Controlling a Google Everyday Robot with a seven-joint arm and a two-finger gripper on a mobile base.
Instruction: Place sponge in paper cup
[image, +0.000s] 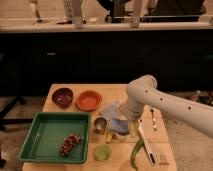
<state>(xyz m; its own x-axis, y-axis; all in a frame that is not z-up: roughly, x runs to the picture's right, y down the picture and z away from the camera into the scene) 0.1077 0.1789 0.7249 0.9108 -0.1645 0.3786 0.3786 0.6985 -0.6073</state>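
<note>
My white arm reaches in from the right and bends down to the table's middle. The gripper (131, 129) hangs low over the table, just right of a pale blue and white soft thing (116, 123), which may be the sponge; I cannot tell if it is held. A small cup (100, 124) stands upright just left of that, beside the tray's right rim. A light green round cup or lid (102, 152) sits near the front edge.
A green tray (47, 131) with a bunch of grapes (70, 144) fills the front left. A dark bowl (62, 96) and an orange bowl (88, 100) stand behind it. A green pepper (137, 152), a white utensil (148, 146) and a fork (153, 118) lie to the right.
</note>
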